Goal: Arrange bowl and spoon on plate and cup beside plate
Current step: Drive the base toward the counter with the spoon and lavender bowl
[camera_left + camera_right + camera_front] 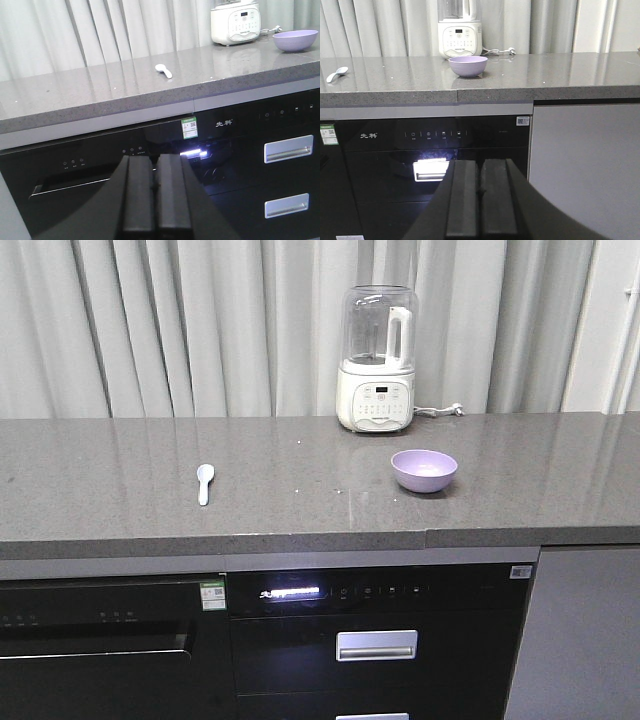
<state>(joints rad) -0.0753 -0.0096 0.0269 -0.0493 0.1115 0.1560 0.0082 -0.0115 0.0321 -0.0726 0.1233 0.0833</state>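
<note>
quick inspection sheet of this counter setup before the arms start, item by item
surface: grey stone countertop, dry as far as can be seen
job's things: spoon lying flat on the left; purple bowl upright on the right, well apart from it; plate and cup: nothing seen
clutter: white blender at the back, behind the bowl
grippers: left gripper and right gripper both shut, holding nothing, above counter level
cables: blender cord on the counter by the curtain
surroundings: pale curtain behind; black appliance fronts below

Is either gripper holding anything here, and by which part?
Nothing is held. The left gripper and right gripper are both shut and empty; the spoon and bowl sit on the countertop.
</note>
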